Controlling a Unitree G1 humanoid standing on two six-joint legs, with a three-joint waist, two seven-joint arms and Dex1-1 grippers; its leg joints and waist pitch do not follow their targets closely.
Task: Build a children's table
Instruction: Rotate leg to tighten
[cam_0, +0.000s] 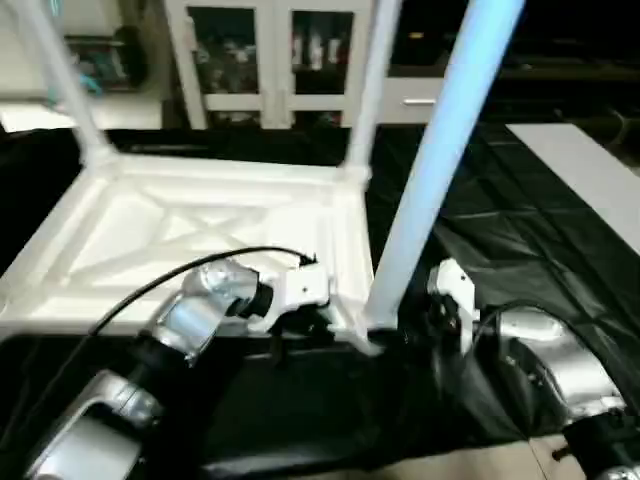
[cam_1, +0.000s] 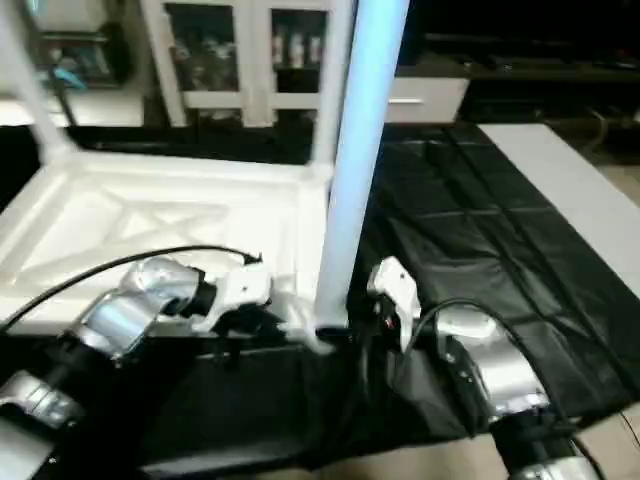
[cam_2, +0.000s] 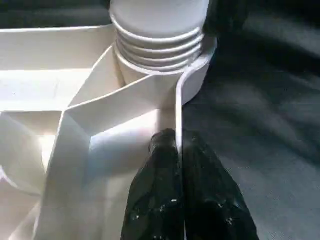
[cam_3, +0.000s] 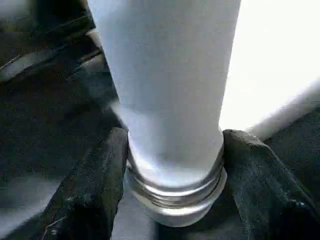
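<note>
Nearest the camera, two silver forearms are seen reaching forward over a black sheet (cam_1: 480, 260) spread beneath the work. The left gripper (cam_2: 178, 150) is clenched on the thin side wall of the white tabletop (cam_0: 150, 240), one black finger inside the rim and one outside, just beside the near right corner socket (cam_2: 192, 75). The tabletop is laid upside down on the black sheet, its X-ribbed underside turned up. The right gripper (cam_3: 172, 145) is closed around the base of a white leg (cam_0: 440, 150), a black finger (cam_3: 95, 185) pressed against each side just above the threads. That leg is stood upright in the near right corner socket, with several turns of thread exposed above the socket rim. Farther back, two more legs (cam_0: 365, 90) are seen standing in the far corner sockets. Beyond the tabletop, a white cabinet with glass doors (cam_0: 260, 50) is visible against the back wall.
</note>
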